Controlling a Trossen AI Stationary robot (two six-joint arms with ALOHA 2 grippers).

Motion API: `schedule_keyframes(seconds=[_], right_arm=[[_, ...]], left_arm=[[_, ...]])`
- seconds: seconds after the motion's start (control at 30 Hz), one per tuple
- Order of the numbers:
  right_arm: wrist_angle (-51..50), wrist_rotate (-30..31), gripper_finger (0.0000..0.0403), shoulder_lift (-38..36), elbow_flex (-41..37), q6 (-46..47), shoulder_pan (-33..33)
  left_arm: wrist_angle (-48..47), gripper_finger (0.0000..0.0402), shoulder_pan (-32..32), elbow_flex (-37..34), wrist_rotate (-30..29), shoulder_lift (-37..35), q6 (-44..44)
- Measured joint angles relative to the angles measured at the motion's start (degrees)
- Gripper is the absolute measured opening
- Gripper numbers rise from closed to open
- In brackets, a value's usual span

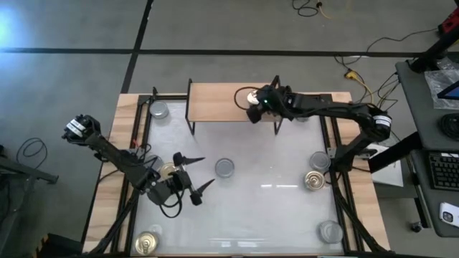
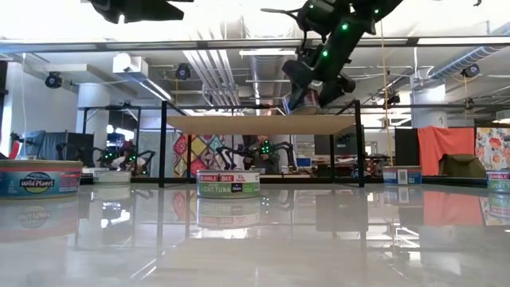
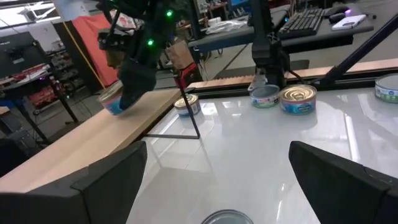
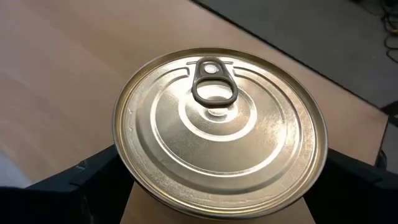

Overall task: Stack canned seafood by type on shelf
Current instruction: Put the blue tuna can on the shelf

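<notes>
A: What does the right pincer (image 1: 253,107) hold?
B: It is clamped on a gold-topped tin (image 4: 219,132), over the shelf (image 1: 215,102); whether the tin touches the plank is hard to tell.
A: And its arm?
B: Stretched across the counter (image 1: 265,208).
A: The left pincer (image 1: 197,174)?
B: Spread wide, holding nothing, near a silver-topped tin (image 1: 224,168)

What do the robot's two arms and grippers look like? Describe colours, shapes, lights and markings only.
Both arms are dark, slim and jointed. The left gripper has two pointed black fingers. The right gripper shows small green lights. Each arm carries a white-marked joint near its base.
</notes>
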Motion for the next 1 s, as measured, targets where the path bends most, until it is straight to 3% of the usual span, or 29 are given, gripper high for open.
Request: schedule_keyframes(seconds=[0.33,0.57,0.87,1.0], right_arm=[[-3.6,0.8,0.0371,3.6,3.3,-0.8,-3.6],[-5.4,0.0,0.0394,5.6,5.4,-1.3,-3.9],[-15.2,-0.4,0.0398,6.0,11.2,-2.8,-4.0],[-20.2,-4.3,0.0399,6.7,12.9,-2.8,-4.4]], left_arm=[[0.4,0.0377,0.0,0.0,0.0,0.0,0.0],[0.4,0.0377,0.0,0.0,0.0,0.0,-0.2],[0.4,0.0377,0.0,0.0,0.0,0.0,-0.2],[0.4,0.0377,0.0,0.0,0.1,0.0,-0.6]])
